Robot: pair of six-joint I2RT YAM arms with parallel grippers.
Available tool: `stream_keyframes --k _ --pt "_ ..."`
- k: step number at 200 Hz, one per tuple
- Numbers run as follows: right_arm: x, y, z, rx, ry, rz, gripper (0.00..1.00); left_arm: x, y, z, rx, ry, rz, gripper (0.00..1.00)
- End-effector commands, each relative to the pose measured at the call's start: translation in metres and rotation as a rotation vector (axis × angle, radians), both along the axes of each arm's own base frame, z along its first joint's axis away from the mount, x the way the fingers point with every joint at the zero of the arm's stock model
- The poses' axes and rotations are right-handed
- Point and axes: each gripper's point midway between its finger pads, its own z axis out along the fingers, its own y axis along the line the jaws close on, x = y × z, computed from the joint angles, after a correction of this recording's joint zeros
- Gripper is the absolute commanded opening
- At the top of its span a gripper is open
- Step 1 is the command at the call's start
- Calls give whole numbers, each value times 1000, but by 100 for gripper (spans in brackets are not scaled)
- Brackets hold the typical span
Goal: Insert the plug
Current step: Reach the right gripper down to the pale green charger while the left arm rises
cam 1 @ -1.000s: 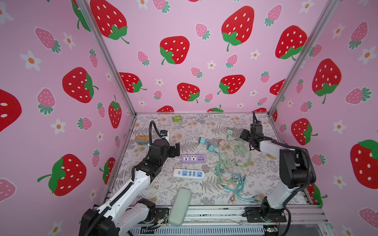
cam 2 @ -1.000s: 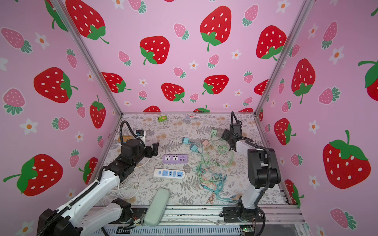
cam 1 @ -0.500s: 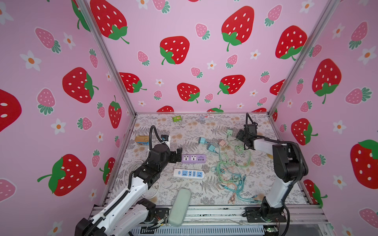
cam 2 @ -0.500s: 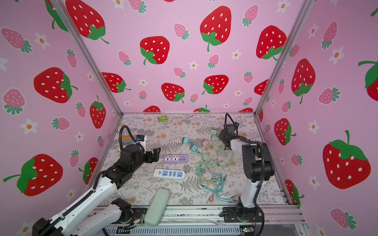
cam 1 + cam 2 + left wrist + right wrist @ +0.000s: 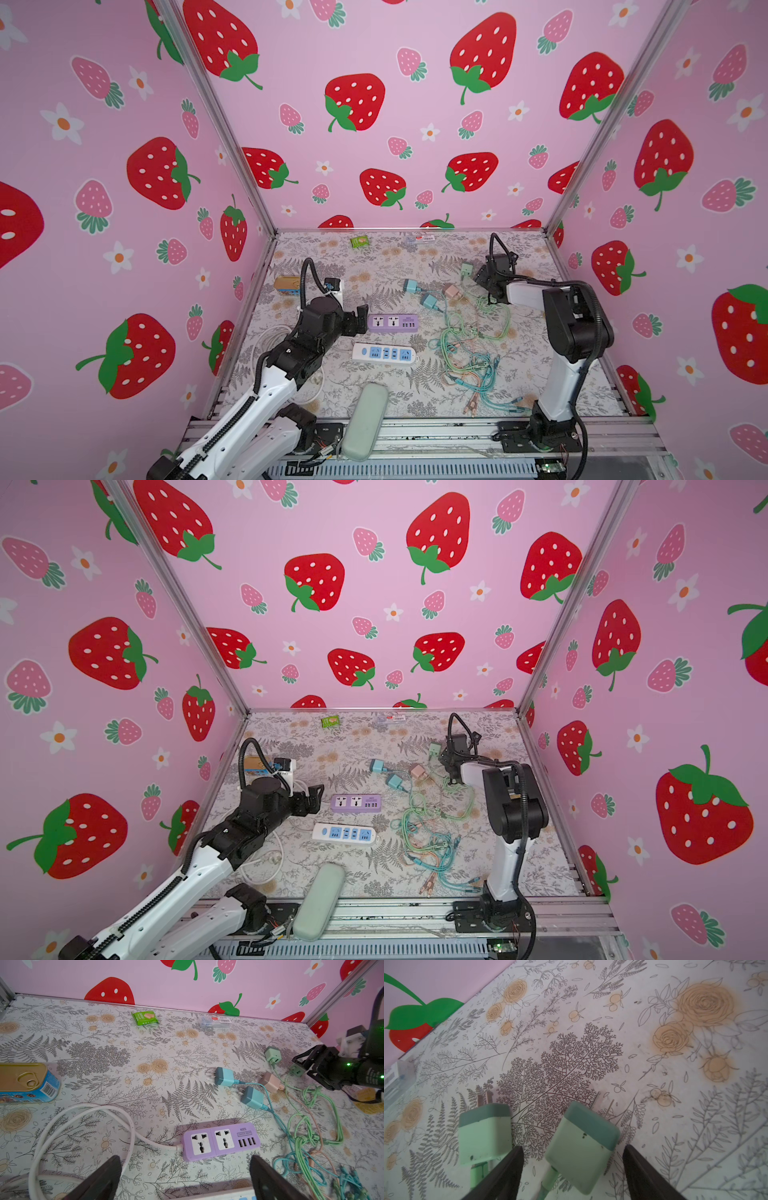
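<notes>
- Both top views: the purple power strip (image 5: 392, 323) sits mid-frame with the white power strip (image 5: 384, 353) just below it. No writing is legible from here.
- The left gripper (image 5: 360, 320) is spread wide, just left of the purple strip's end. Contact can't be judged.
- The right gripper (image 5: 482, 279) is right of centre, low over the mat. The green plug it straddles is hidden under it, and the second green plug (image 5: 466, 270) lies just to its left.
- Against a second ago, the left gripper has moved level toward the near edge of the table and the right gripper has come down and slightly left toward the green plugs. Strips and plugs are unmoved.
- Left wrist: "S204" is printed on the purple strip (image 5: 221, 1139) beside four USB ports, but the boxed line next to it is unreadable. The tin (image 5: 27, 1082) shows a barcode. Lettering on the green packet (image 5: 144, 1017) is too blurry to read.
- Right wrist: the green plug (image 5: 581, 1147) has a pale green square body, a darker cap, two metal prongs and a green cable at the back. It lies flat on the floral mat between the fingers (image 5: 508, 1172) with a gap on each side, so it isn't gripped. The second green plug (image 5: 484, 1132) lies outside them.
</notes>
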Motion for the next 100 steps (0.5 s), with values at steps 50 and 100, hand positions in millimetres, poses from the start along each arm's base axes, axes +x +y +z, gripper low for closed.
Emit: stream_keyframes --k 50,100 --pt "11 -1 -19 -25 39 -39 73 -8 10 40 -40 -59 44 98" --pt "11 1 -28 -42 64 -11 63 -8 9 41 -35 -50 41 98"
